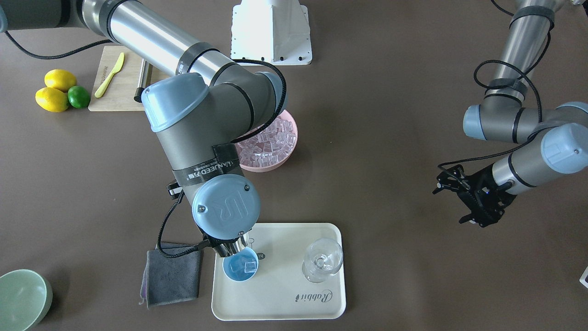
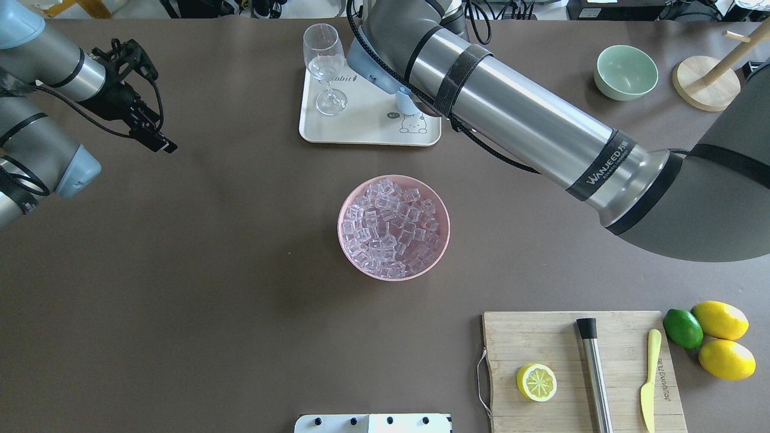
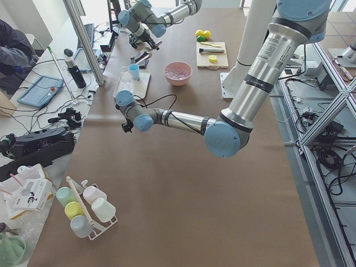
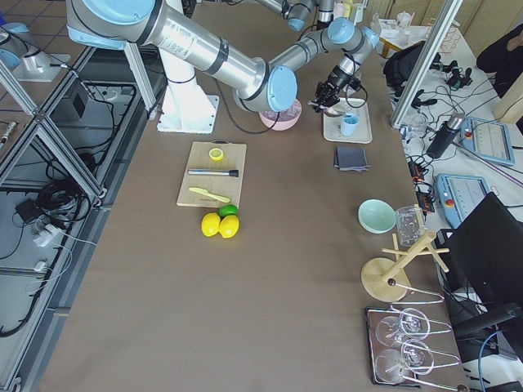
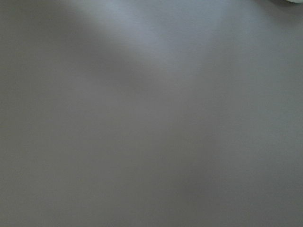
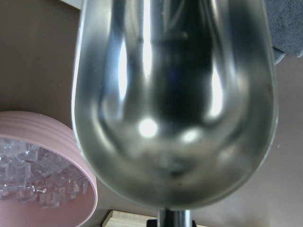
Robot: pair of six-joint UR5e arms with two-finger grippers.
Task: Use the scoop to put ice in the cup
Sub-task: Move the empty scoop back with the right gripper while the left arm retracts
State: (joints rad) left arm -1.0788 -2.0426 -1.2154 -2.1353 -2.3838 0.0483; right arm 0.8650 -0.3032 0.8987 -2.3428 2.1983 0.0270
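Observation:
The light-blue cup (image 1: pixel 236 271) stands on the white tray (image 1: pixel 275 299) with one ice cube (image 1: pixel 249 265) in it. My right gripper (image 1: pixel 212 243) is mostly hidden under its wrist and holds the steel scoop (image 1: pixel 232 248) by the handle, just above the cup's rim. In the right wrist view the scoop's trough (image 6: pixel 173 104) fills the frame and is empty. The pink bowl (image 2: pixel 348 207), full of ice (image 2: pixel 391 228), stands mid-table. My left gripper (image 1: pixel 449 206) is open and empty, far off to the side above bare table.
A clear stemmed glass (image 1: pixel 321 259) stands on the tray beside the cup. A grey cloth (image 1: pixel 172 276) lies next to the tray and a pale green bowl (image 1: pixel 20 299) beyond it. A cutting board (image 2: pixel 541 337) holds a lemon half, a steel cylinder and a knife.

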